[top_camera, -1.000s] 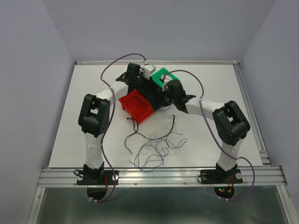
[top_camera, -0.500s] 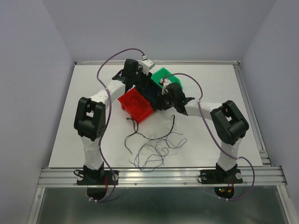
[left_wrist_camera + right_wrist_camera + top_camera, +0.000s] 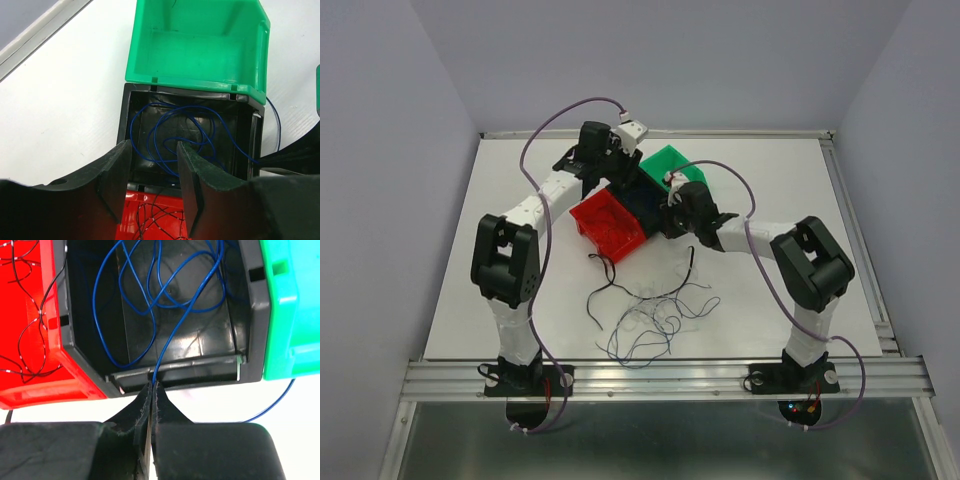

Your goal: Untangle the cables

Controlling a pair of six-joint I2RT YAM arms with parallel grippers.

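- My right jaws were pinched tight on the blue cable (image 3: 163, 351), right at the near rim of the black bin (image 3: 250, 315).
- Most of that blue cable sat in loose loops inside the black bin. One bit trailed out onto the white surface (image 3: 790, 170), just beside the green bin (image 3: 292, 315).
- My left jaws were about half open with nothing between them, hovering over the black bin from the other side.
- The bins stood touching in a row: red bin (image 3: 30, 390), black, then green.
- The red bin had thin black cables (image 3: 19, 347) curled up in it. I couldn't spot any wire in the green one.
- The rest of the cables (image 3: 655, 320) lay in a scribbly clump on the surface between my two bases, well apart from both jaws.
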